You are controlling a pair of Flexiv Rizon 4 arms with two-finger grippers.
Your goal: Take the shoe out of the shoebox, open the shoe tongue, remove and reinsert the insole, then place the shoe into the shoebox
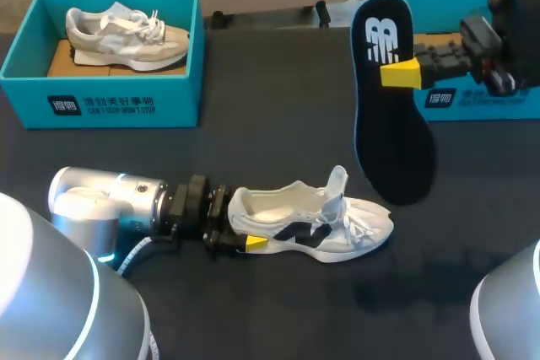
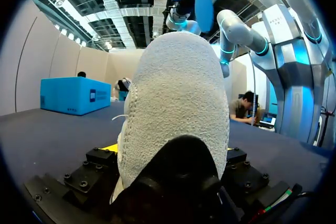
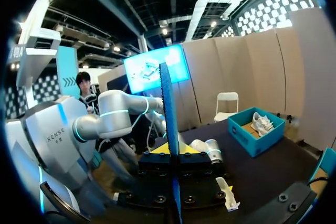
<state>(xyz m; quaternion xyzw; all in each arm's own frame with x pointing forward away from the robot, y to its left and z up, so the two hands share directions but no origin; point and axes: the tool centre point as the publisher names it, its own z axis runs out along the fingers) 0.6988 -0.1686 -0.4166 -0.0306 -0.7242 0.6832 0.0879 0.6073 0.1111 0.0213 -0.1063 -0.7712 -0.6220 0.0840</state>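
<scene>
A white shoe (image 1: 337, 229) rests on the dark tabletop (image 1: 253, 149), its heel clamped between the left fingers (image 1: 256, 243). The right fingers (image 1: 401, 74) pinch the dark insole (image 1: 392, 132), held in the air beside a teal shoebox (image 1: 481, 105).

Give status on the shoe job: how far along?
Done: shoe out on the table, tongue lifted, insole out. In hand: right gripper holds the insole in the air; left gripper clamps the shoe's heel. Left: reinsert the insole, then box the shoe.

Gap between left shoebox (image 1: 101, 103) and raised insole (image 1: 390, 99)
</scene>
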